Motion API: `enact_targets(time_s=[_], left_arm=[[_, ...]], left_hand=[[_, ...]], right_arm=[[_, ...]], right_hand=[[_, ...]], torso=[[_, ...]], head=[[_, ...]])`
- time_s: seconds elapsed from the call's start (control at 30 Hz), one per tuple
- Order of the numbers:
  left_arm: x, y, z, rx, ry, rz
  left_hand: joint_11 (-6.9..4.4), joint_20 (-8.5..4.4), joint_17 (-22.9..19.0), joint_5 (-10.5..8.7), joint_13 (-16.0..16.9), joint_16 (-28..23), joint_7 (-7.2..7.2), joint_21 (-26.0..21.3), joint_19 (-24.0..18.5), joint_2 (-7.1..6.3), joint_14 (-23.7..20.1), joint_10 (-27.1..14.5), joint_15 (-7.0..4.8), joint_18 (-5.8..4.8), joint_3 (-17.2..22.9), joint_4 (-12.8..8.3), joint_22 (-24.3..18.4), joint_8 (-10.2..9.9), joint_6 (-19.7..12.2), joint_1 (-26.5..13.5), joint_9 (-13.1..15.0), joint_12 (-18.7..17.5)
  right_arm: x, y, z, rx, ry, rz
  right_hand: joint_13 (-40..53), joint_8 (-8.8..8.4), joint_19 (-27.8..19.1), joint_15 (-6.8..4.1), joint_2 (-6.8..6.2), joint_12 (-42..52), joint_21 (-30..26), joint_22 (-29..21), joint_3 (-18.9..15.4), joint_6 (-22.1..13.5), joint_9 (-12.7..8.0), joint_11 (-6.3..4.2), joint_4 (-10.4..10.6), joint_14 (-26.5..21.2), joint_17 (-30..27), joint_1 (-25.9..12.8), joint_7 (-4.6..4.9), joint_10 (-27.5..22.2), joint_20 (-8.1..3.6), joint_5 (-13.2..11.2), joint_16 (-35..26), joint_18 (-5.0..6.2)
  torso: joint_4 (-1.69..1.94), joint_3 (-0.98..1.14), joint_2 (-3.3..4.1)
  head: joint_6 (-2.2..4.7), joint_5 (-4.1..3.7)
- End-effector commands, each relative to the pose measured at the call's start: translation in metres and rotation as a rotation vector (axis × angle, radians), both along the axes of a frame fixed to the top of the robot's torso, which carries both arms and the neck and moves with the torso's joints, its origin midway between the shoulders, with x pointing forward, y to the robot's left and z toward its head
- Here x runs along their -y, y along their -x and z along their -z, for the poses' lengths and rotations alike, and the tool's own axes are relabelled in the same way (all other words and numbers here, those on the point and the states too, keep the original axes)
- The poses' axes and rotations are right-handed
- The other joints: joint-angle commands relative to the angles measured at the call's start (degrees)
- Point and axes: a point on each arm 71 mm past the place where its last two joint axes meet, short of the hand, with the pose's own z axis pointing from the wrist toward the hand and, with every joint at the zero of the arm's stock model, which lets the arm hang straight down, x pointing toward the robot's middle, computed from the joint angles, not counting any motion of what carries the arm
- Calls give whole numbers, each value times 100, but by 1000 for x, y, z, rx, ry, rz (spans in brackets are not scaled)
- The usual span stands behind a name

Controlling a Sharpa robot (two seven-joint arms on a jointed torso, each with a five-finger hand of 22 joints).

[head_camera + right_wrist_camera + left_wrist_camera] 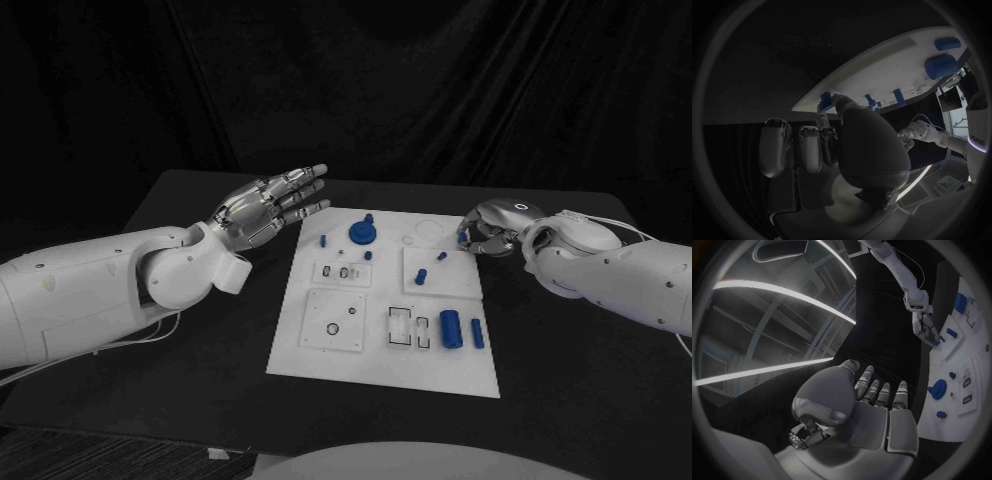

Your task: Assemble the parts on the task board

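Note:
The white task board (378, 350) lies mid-table with several blue parts on it. Among them are a round part (364, 232) near the far edge and two cylinders (451, 325) near the front right. My left hand (271, 208) is raised beside the board's far left corner, fingers straight and spread, holding nothing; its palm (873, 420) is bare. My right hand (488, 230) hovers at the board's far right edge, fingers curled. It pinches a small blue part (825, 101) between thumb and a finger, just off the board's edge (879, 65). The right hand (924, 327) and its blue part (936, 343) also appear in the left wrist view.
A small blue part (443, 256) and a peg (423, 275) stand on the board close to my right hand. Black table (202, 330) surrounds the board on both sides, with a dark curtain behind.

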Motion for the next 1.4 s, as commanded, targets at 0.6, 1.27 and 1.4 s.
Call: enact_targets(time_s=[0.6,1.27,1.4], left_arm=[[2,1,0,0,4,14],[6,-2,1,-2,0,21],[6,-2,1,-2,-1,21]], left_hand=[[64,6,-28,80,53,-32,18,-62,9,-27,50,-10,61,18,250,3,-32,77,8,38,100,110],[65,7,-27,80,53,-31,19,-61,10,-28,51,-10,61,17,253,0,-31,78,9,38,100,114],[65,7,-27,80,53,-31,19,-61,10,-28,51,-10,61,17,253,0,-31,78,9,38,100,114]], right_arm=[[-3,6,-6,32,-28,-1],[-84,21,-53,79,-125,-176],[-101,24,-50,58,-129,-210]], right_hand=[[1512,563,32,62,222,95,-240,1218,-18,386,393,98,-176,628,1490,184,53,645,32,-654,81,-118],[1512,618,19,99,203,95,-275,1208,-48,437,430,117,-187,629,1493,175,76,645,64,-739,84,-111],[1512,622,13,106,190,95,-291,1203,-50,437,435,121,-207,629,1492,193,78,645,71,-746,83,-107]], torso=[[-3,-1,-1],[3,-15,-14],[8,-5,-1]], head=[[-8,40],[-15,47],[-11,59]])
